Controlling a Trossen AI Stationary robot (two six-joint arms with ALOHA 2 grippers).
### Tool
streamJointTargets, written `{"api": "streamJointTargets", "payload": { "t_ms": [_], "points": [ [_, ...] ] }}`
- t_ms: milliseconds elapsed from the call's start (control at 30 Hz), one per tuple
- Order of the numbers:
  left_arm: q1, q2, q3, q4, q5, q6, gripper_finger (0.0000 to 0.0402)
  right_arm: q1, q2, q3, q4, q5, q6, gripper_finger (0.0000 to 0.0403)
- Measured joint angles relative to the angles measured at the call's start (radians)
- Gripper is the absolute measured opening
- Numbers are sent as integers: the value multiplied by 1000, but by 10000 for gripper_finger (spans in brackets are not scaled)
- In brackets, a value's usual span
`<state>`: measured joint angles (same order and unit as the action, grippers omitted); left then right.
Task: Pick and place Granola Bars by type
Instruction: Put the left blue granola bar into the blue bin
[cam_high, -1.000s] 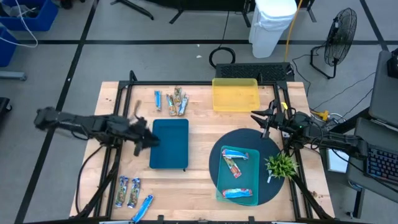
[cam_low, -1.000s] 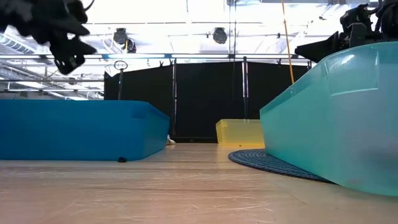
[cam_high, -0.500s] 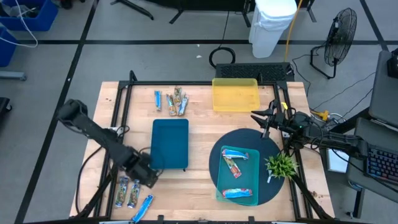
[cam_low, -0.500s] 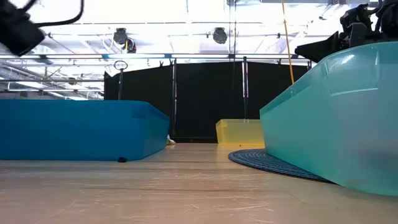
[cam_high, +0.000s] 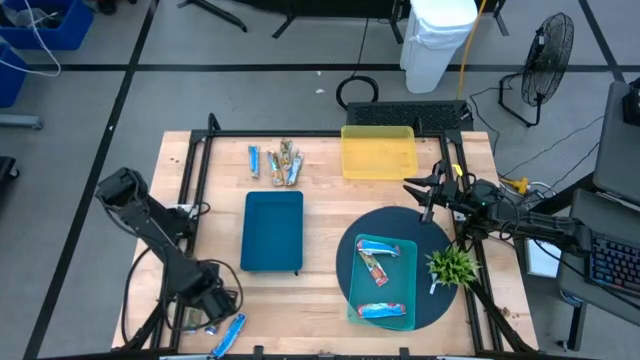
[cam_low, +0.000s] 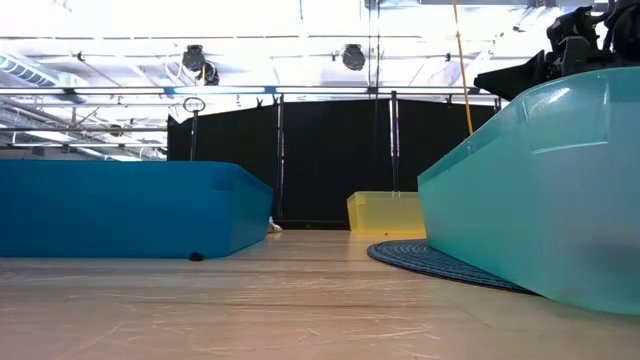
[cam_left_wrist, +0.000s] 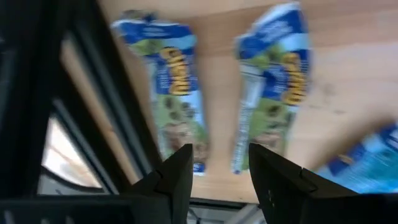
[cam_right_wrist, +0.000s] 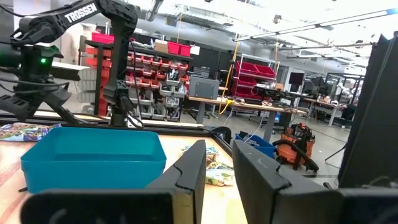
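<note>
Wooden worktop, framed by black rails. Dark round mat toward the right front, carrying a teal tray that holds three Granola Bars: a blue one at its rear, a mottled one in the middle and a blue one at its front. Dark blue tray, near the middle of the worktop. Yellow tray, at the rear edge. Small green plant, at the mat's right rim. Left gripper, low over the front left corner, fingers parted and holding nothing, poised just above two mottled bars lying side by side; a blue bar lies just beside them at the front edge. Right gripper, raised near the right edge behind the mat, jaws nearly closed, nothing between them. Cluster of bars, blue and mottled, near the rear edge left of the yellow tray.
</note>
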<state>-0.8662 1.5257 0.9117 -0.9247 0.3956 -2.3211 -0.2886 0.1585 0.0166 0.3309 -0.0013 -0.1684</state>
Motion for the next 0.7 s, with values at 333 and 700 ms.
{"api": "streamJointTargets", "payload": {
  "t_ms": [333,700],
  "points": [
    [-26,88,-41,-17,15,-8,161,0,0,0,0,0,0,71],
    [-31,181,-41,-23,19,52,161,0,0,0,0,0,0,71]
  ]
}}
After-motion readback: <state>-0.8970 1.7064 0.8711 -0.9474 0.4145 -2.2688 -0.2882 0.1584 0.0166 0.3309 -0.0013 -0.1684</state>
